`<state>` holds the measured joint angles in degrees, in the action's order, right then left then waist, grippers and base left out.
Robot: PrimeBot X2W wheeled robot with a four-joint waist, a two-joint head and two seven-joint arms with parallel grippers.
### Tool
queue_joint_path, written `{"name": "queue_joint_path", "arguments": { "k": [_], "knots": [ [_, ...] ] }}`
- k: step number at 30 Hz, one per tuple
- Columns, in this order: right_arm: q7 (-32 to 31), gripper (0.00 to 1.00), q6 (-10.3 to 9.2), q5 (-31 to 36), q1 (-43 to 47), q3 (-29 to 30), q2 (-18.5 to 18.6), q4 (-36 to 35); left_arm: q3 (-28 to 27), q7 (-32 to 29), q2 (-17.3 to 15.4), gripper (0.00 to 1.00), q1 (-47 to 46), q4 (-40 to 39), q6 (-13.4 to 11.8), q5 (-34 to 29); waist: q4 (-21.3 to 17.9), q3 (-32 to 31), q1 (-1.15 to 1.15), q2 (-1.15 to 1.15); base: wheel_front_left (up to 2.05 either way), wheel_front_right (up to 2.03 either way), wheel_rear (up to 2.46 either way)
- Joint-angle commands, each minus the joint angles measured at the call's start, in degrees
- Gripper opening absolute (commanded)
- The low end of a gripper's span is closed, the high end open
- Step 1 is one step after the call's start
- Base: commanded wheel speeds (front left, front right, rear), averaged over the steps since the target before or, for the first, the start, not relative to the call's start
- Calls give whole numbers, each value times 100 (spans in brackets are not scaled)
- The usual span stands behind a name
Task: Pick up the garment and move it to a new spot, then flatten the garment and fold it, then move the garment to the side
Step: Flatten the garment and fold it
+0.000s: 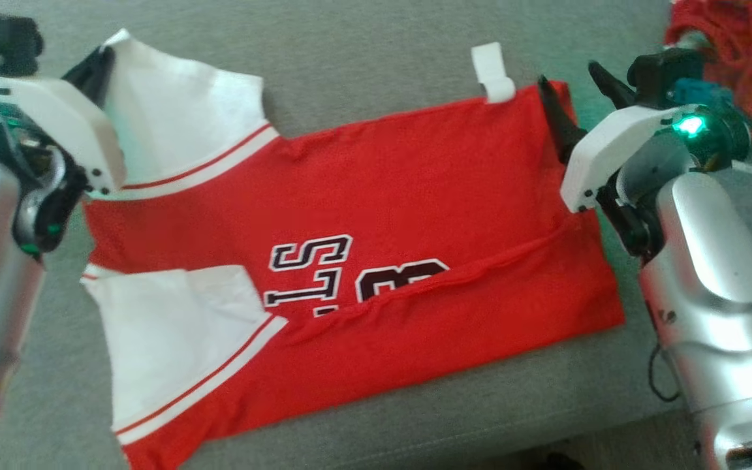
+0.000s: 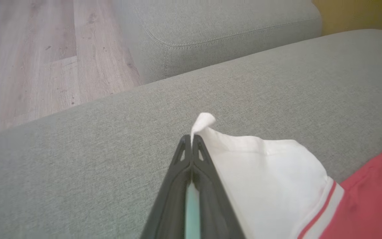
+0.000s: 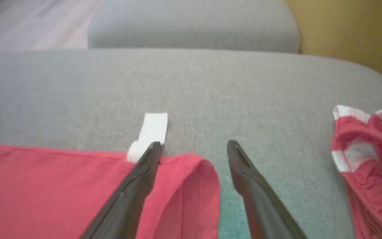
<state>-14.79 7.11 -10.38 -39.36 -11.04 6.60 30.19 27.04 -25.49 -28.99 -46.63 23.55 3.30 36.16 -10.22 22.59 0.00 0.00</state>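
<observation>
The garment (image 1: 415,189) is a red jersey with white sleeves and dark lettering, spread on the grey couch seat (image 1: 363,59) with its lower part folded up over the lettering. My left gripper (image 1: 96,65) is at the far left and is shut on the tip of the upper white sleeve (image 2: 264,169); in the left wrist view the gripper (image 2: 191,138) pinches a small curl of white cloth. My right gripper (image 1: 566,73) is open at the jersey's far right corner. In the right wrist view the gripper (image 3: 194,145) straddles the red hem corner (image 3: 191,176), beside a white tag (image 3: 153,127).
Another crumpled red and white garment (image 3: 370,156) lies to the right of my right gripper, also at the head view's top right (image 1: 741,46). A second grey cushion (image 2: 227,30) and wooden floor (image 2: 28,49) lie beyond the seat. A yellow piece of the couch or cushion is behind.
</observation>
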Motion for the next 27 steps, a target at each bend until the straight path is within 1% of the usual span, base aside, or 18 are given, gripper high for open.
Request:
{"name": "queue_joint_path", "arguments": {
  "k": [1,7,8,10,11,12,13,14,15,16,23,27],
  "knots": [
    [-90,100,37,52,-103,-122,44,-52,-185,82,-187,0,-294,-226,29,-69,198,-93,0,0,0,0,0],
    [-400,100,37,107,-303,-247,364,517,-83,303,14,0,-254,-373,88,-36,496,-180,0,0,0,0,0],
    [-416,91,37,86,-328,-244,386,587,-74,328,35,0,-244,-381,94,-27,525,-187,0,0,0,0,0],
    [-423,66,37,59,-386,-245,432,718,-60,366,61,0,-230,-388,105,-8,568,-192,0,0,0,0,0],
    [-404,60,37,51,-417,-248,450,773,-59,393,71,0,-221,-392,110,3,584,-194,0,0,0,0,0],
    [-388,50,37,52,-445,-251,466,833,-58,416,80,0,-211,-393,113,13,600,-195,0,0,0,0,0],
    [-384,45,37,53,-469,-257,478,900,-60,434,87,0,-201,-390,113,25,613,-197,0,0,0,0,0],
    [-387,38,37,52,-494,-260,487,972,-64,449,92,0,-192,-385,110,36,624,-197,0,0,0,0,0],
    [-388,21,37,53,-520,-261,496,1043,-66,462,94,0,-184,-379,110,45,634,-199,0,0,0,0,0],
    [-371,1,37,55,-549,-258,505,1104,-66,473,94,0,-179,-371,111,51,643,-201,0,0,0,0,0],
    [162,0,37,71,-687,-173,497,1299,-95,679,109,0,-114,-312,113,90,684,-390,0,0,0,0,0],
    [443,0,37,-20,-607,-283,515,1357,-109,810,124,0,49,-381,137,174,712,-613,0,0,0,0,0]
  ]
}}
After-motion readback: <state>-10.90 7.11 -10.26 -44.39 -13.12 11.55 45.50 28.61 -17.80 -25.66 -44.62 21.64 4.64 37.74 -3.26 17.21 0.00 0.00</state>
